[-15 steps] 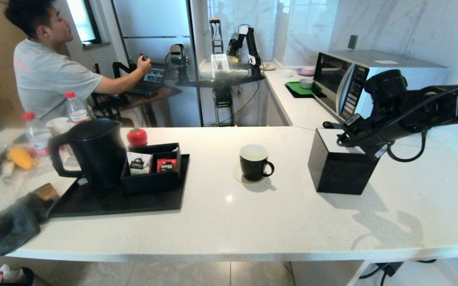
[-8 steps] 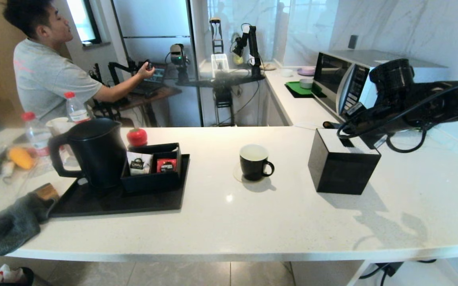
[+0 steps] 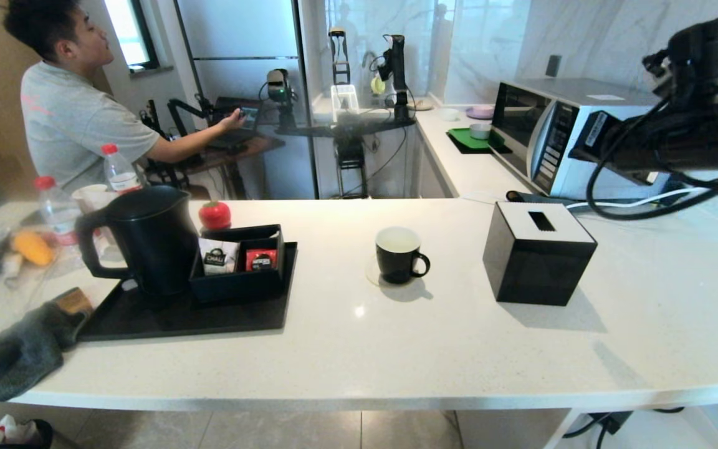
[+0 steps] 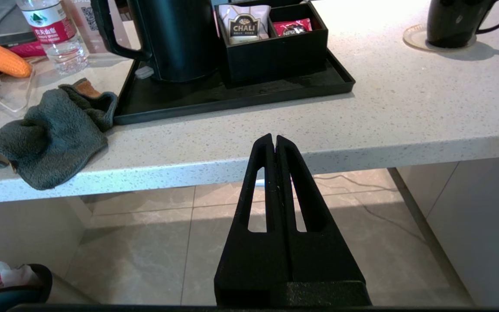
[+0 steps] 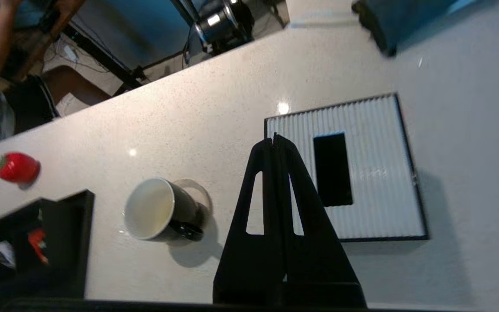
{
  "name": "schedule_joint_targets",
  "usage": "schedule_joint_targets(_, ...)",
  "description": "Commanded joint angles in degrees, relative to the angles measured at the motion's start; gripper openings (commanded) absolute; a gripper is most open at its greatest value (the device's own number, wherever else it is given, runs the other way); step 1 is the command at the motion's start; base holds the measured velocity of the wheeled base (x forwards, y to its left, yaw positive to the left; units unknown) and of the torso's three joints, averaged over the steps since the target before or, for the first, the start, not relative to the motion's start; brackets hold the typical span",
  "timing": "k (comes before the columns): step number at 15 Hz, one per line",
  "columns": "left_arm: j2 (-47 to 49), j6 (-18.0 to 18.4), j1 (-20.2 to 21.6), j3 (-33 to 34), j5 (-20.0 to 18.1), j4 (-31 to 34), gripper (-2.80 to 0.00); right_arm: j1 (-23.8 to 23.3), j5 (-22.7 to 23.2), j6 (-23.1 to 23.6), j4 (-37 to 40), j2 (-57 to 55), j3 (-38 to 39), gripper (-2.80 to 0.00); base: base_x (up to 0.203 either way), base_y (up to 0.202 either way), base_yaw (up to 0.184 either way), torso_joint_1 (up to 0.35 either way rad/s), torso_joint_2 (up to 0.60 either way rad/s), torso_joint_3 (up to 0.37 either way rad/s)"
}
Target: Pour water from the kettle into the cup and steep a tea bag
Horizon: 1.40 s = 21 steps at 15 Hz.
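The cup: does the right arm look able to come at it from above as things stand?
Probably yes. The right gripper, shut and empty, hangs high above the tissue box; the cup stands apart from it on open counter, with nothing over its mouth.

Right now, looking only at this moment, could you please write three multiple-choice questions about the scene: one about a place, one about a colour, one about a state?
1. Where does the kettle stand?
A. on the black tray
B. on the tissue box
C. beside the microwave

2. What colour is the inside of the cup?
A. red
B. white
C. green

3. How are the jaws of the right gripper?
A. shut on the cup
B. wide open
C. shut, holding nothing

Answers:
1. A, its base rests on the tray next to the sachet box.
2. B, the right wrist view shows a pale white interior.
3. C, the jaws meet, high above the counter.
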<state>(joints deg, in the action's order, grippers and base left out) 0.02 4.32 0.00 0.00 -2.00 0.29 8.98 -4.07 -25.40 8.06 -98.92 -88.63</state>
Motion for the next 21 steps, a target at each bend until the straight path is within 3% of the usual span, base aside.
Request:
schedule_joint_targets(1,0.0,0.0,0.0,0.0,0.0,0.1,-2.8,0.0,0.2,7.8,-8.2,10.0,8.0,-2.8,0.0,0.0,0.0,0.0,0.0,0.0)
schedule_joint_targets(5,0.0,0.6,0.0,0.0,0.0,0.1,-2.8,0.0,2.5,13.8,-26.8,22.9,26.2,-2.8,0.0,0.0,0.0,0.0,0.0,0.0)
schedule_joint_targets(11,0.0,-0.2,0.0,0.0,0.1,0.1,-2.8,-0.5,4.8,20.7,-40.4,42.9,51.6,-2.8,0.0,0.0,0.0,0.0,0.0,0.0)
schedule_joint_targets(15,0.0,-0.2,0.0,0.0,0.1,0.1,-2.8,-3.8,4.8,24.7,-39.1,58.6,63.8,-2.8,0.0,0.0,0.0,0.0,0.0,0.0)
schedule_joint_targets(21,0.0,-0.2,0.0,0.0,0.1,0.1,-2.8,-7.0,6.0,27.1,-25.9,79.4,79.2,-2.8,0.0,0.0,0.0,0.0,0.0,0.0)
